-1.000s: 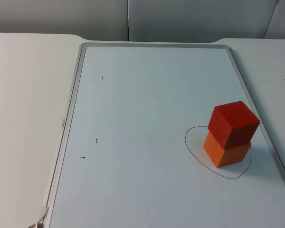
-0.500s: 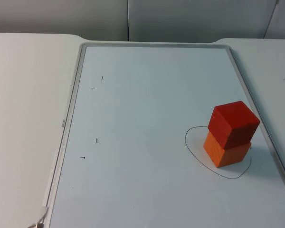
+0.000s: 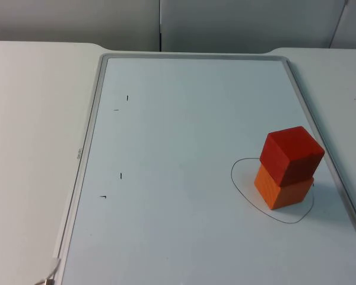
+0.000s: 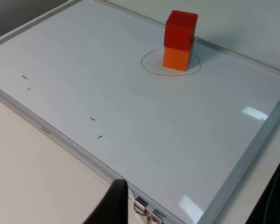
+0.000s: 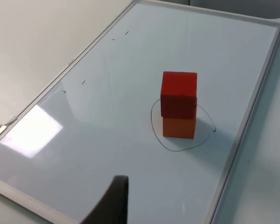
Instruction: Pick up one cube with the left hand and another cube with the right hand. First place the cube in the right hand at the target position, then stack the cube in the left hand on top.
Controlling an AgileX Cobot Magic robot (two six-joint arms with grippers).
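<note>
We see a white table [image 3: 29, 119] carrying a glossy whiteboard [image 3: 184, 119] with a thin metal frame, a few short pen marks, and nothing standing near the cubes. A hand-drawn oval [image 3: 240, 187] rings the matte orange cube [image 3: 282, 191]; the red cube [image 3: 292, 154] sits squarely on it, slightly turned. We cannot tell how either gripper's fingers are set.

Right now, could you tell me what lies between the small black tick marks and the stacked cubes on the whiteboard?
Nothing: in the top view, bare whiteboard runs from the tick marks to the circle drawn around the orange cube under the red cube.
</note>
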